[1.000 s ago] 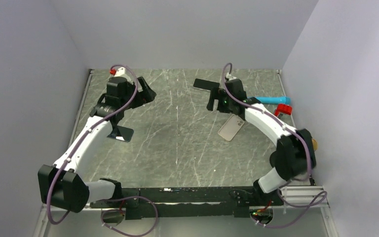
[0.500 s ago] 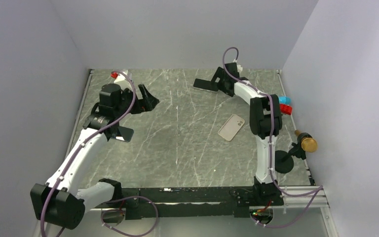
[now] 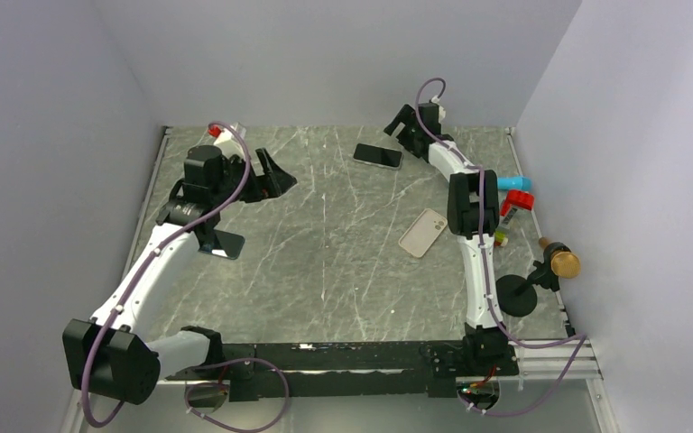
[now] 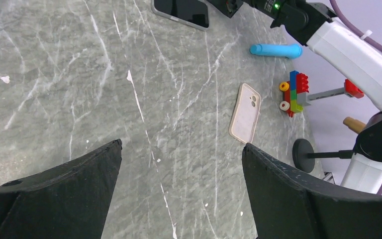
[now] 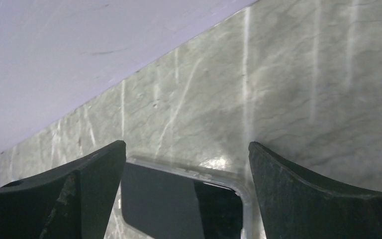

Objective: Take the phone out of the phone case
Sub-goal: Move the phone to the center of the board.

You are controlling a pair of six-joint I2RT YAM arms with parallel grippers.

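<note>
Phone (image 3: 378,155) lies screen-up at the far side of the desk (image 3: 325,271), just beside the right fingers (image 3: 400,124). The beige phone case (image 3: 422,233) lies well apart from it, nearer the middle.

Left wrist view: left fingers (image 4: 54,194) spread wide, empty, above bare desk.

Right wrist view: right fingers spread, empty, with the phone's end showing between them.

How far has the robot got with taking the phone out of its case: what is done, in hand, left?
Done: nothing yet; the phone lies in its clear case at the far side of the table, apart from the beige case mid-table. In hand: nothing; the right gripper hangs open by the phone, the left gripper is open and empty. Left: taking hold of the phone and getting it out of its clear case.
</note>
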